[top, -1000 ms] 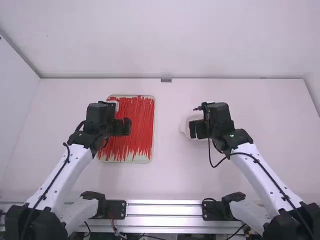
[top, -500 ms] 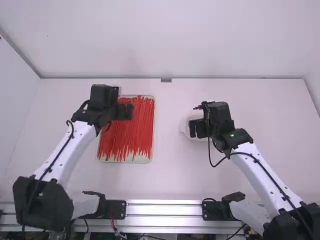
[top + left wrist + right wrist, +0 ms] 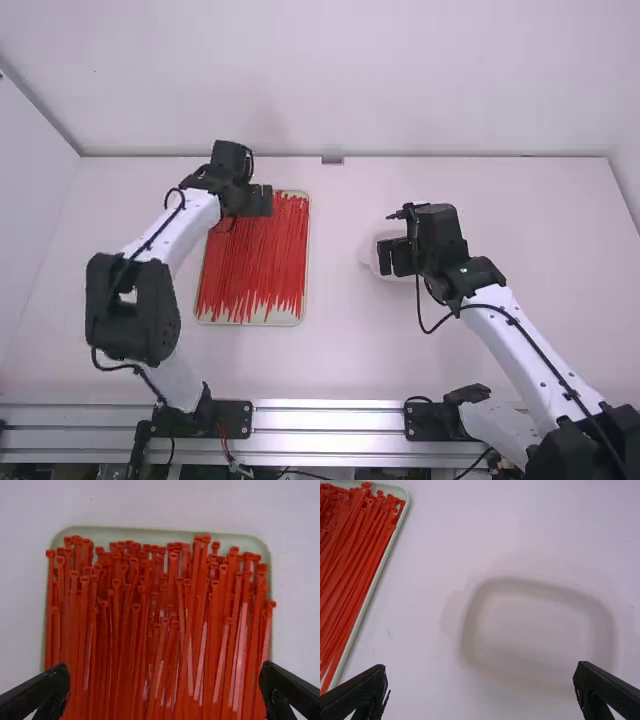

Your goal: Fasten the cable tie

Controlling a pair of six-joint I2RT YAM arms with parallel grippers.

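Cable ties [image 3: 155,630] in tray [image 3: 150,530] beneath wide-open left pincer [image 3: 160,692]

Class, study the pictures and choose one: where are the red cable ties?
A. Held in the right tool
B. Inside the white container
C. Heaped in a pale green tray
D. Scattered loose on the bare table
C: the red cable ties lie heaped together within the rim of the pale green tray, and neither tool holds one.
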